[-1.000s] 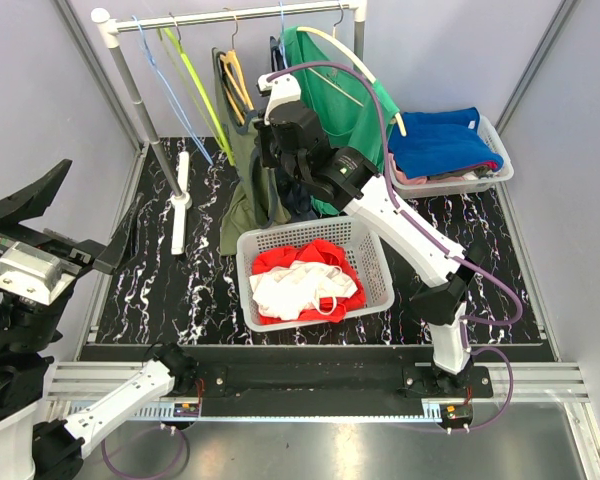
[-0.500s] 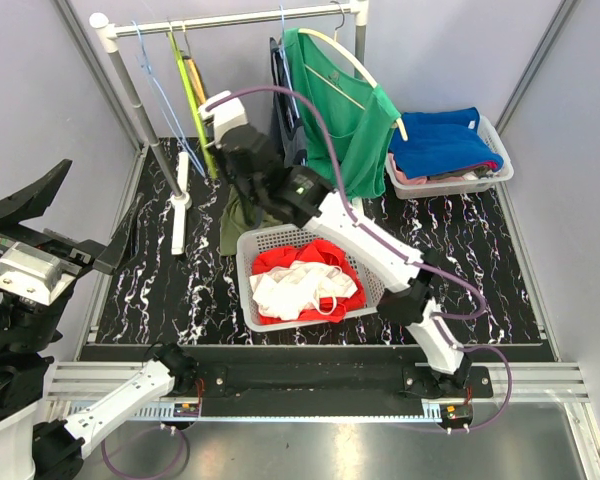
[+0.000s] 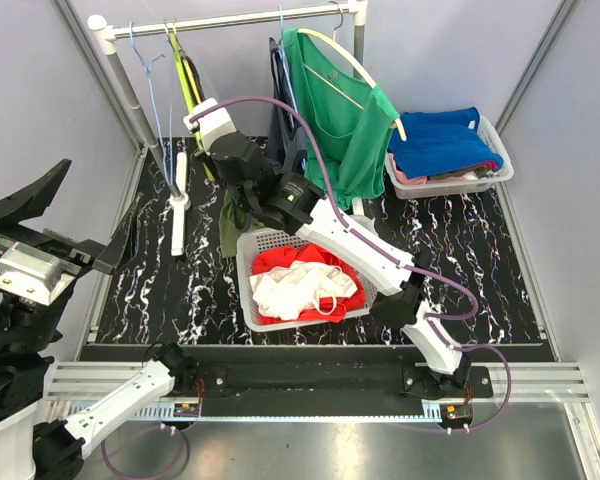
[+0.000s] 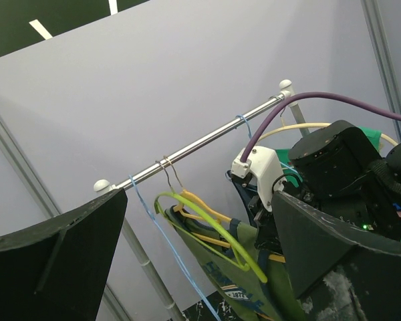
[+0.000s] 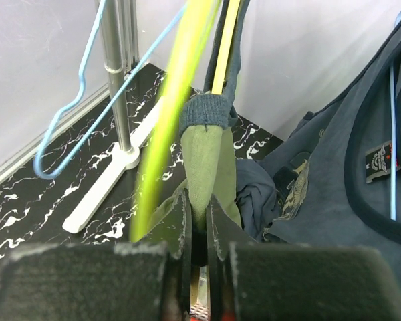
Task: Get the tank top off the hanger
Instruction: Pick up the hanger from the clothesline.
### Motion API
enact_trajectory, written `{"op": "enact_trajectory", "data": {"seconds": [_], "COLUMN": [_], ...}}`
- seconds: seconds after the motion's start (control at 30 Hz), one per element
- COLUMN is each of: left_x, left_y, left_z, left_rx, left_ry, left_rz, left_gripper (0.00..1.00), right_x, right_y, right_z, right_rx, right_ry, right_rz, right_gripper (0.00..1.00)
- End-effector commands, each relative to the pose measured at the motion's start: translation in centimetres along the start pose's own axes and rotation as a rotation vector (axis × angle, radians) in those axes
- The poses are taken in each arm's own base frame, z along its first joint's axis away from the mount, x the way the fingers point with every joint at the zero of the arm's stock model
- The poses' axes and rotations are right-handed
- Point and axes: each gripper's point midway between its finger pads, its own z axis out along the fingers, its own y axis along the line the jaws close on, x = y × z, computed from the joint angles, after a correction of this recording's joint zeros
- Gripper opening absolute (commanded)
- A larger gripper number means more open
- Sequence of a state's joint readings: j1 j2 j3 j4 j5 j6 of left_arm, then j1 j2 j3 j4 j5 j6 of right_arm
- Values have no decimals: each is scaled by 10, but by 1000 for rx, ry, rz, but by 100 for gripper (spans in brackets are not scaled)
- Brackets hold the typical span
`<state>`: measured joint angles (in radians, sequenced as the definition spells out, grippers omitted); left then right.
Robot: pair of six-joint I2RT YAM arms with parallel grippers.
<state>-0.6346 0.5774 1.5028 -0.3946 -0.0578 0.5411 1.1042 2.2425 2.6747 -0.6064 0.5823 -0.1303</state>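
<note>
top external: the right gripper [image 3: 228,172] sits low under the left half of the rail [image 3: 240,18]; its fingertips are hidden by its own body and by the olive tank top [image 3: 230,215] hanging there; the left gripper [image 3: 100,190] is raised well left of the rail, partly cut off by the frame edge, its jaws spread wide and holding nothing; bare marbled table [image 3: 140,300] lies open left of the rail's post.
left wrist: the tank top runs off the bottom edge below the rail; the lime hanger [image 4: 214,227] lies across it; the right arm covers its right side.
right wrist: the right gripper's jaws are clenched on the olive fabric just under its navy-trimmed strap; the lime hanger runs close on the side toward the rail's post; whether the strap rides on that hanger is unclear; a dark blue shirt [image 5: 334,167] crowds the far side.
</note>
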Motion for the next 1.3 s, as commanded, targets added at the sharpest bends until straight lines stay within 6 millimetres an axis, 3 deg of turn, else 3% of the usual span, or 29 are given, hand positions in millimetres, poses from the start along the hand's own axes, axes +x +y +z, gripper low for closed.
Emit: {"op": "enact_trajectory", "data": {"seconds": [0.0,0.23,0.4,0.6,0.73,0.9,1.0,1.27], "left_x": [-11,-9,-5,-3,-2,-3,-2,-4], "left_y": [5,6,5,7,7,7,5,5], "left_z": [0,-1,0,0,-1,-1,0,-1], "left_rx": [-22,-30,-34,-43,-44,-43,-36,-36], "left_ry": [-44,-38,-32,-26,-20,-27,-24,-29], "left_rz": [-5,-5,-1,6,7,5,4,6], "left_gripper": [99,99,99,99,99,99,99,99], "right_x": [-23,-28,-31,-49,-65,-86,-94,-111], "right_y": [23,46,45,17,-25,-68,-83,-97], "right_z": [-10,-13,-15,-18,-23,-45,-54,-71], "right_rx": [-92,-185,-168,-88,4,46,56,65], "right_ry": [-73,-115,-135,-165,-181,-226,-246,-292], "right_rz": [-34,-117,-177,-128,-42,29,47,13], "right_gripper": [0,0,0,0,0,0,0,0]}}
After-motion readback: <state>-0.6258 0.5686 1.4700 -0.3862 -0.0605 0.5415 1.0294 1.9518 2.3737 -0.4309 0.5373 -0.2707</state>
